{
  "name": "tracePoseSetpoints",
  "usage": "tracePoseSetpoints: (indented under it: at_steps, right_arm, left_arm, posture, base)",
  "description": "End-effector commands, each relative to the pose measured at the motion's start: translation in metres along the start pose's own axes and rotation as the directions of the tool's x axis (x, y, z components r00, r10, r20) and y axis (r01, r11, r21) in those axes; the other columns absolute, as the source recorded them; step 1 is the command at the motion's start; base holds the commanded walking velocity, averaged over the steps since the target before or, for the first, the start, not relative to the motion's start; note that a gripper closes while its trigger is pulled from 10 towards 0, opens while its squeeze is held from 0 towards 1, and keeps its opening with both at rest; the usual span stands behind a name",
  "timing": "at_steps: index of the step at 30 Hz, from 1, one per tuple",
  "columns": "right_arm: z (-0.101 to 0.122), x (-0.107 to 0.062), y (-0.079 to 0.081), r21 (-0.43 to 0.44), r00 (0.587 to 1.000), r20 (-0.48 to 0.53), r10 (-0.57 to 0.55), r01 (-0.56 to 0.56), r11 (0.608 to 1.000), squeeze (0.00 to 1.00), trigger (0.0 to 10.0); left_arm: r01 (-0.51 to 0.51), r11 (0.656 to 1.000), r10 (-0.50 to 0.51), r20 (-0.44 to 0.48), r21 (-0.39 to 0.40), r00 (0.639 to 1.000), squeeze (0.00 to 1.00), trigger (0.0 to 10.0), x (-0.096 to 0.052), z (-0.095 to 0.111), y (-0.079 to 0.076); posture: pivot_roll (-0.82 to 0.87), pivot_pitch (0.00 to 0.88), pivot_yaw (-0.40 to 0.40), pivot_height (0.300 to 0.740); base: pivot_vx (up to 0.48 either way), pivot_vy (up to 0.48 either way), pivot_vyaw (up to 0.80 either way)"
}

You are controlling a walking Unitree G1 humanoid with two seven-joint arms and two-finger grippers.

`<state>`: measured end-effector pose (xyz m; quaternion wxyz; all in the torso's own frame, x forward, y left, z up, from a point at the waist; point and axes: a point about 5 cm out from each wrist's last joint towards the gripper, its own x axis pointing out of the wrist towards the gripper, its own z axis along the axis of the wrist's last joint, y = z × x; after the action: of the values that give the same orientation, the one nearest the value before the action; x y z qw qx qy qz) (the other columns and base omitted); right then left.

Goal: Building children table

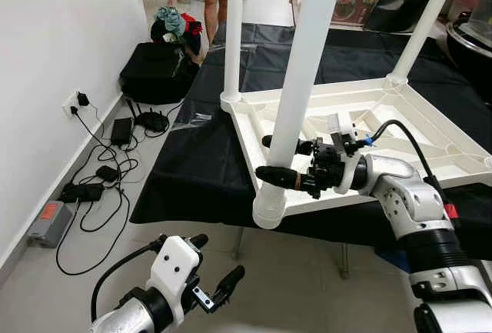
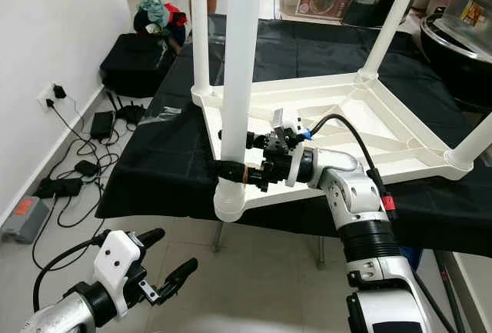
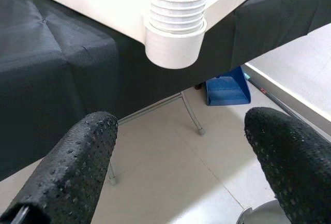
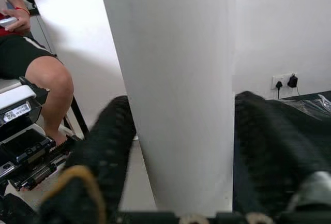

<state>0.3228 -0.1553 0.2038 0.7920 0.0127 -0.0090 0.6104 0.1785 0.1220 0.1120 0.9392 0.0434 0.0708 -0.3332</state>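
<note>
Leg-fitting step: right gripper (image 1: 278, 159) clasping near white plastic tube leg (image 1: 301, 79) of upturned white tabletop (image 1: 430, 129); left gripper (image 1: 215, 262) released, idle; seating twist likely next.

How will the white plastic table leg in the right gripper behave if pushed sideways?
The white plastic table leg looks like a smooth, stiff tube, so the right gripper, with a finger on each side of it, may slip. It probably feels light for its size. Its ribbed corner socket overhangs the black-covered table, so a hard shove might shift the upturned white tabletop.
</note>
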Motion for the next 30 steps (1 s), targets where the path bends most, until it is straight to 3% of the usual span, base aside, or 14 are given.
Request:
tracePoseSetpoints:
  at_steps: [1, 18, 25, 30]
  right_arm:
    - [0.002, 0.000, 0.000, -0.011, 1.000, 0.019, -0.005, 0.006, 1.000, 0.00, 0.0]
    - [0.004, -0.001, -0.002, -0.022, 0.999, 0.027, -0.018, 0.019, 1.000, 0.00, 0.0]
    - [0.003, -0.009, 0.001, -0.050, 0.997, 0.039, -0.063, 0.065, 0.997, 0.00, 0.0]
    - [0.000, -0.012, 0.000, -0.064, 0.994, 0.035, -0.106, 0.109, 0.992, 0.00, 0.0]
  left_arm:
    - [0.005, 1.000, -0.005, -0.004, -0.003, 1.000, 0.00, 10.0, 0.001, -0.002, -0.002]
    - [-0.009, 1.000, 0.009, 0.000, 0.000, 1.000, 0.00, 10.0, 0.001, -0.001, 0.000]
    - [-0.158, 0.987, 0.159, 0.051, -0.025, 0.986, 0.00, 10.0, 0.005, 0.008, 0.024]
    - [-0.204, 0.979, 0.204, 0.064, -0.010, 0.977, 0.00, 10.0, 0.006, 0.012, 0.034]
  posture:
    - [0.19, 0.073, -0.049, 0.740]
    - [0.19, 0.075, -0.051, 0.740]
    - [0.18, 0.077, -0.048, 0.740]
    - [0.18, 0.078, -0.045, 0.740]
  base:
    - [0.000, 0.000, 0.00]
    - [0.000, 0.000, 0.00]
    - [0.000, 0.000, 0.00]
    - [0.000, 0.000, 0.00]
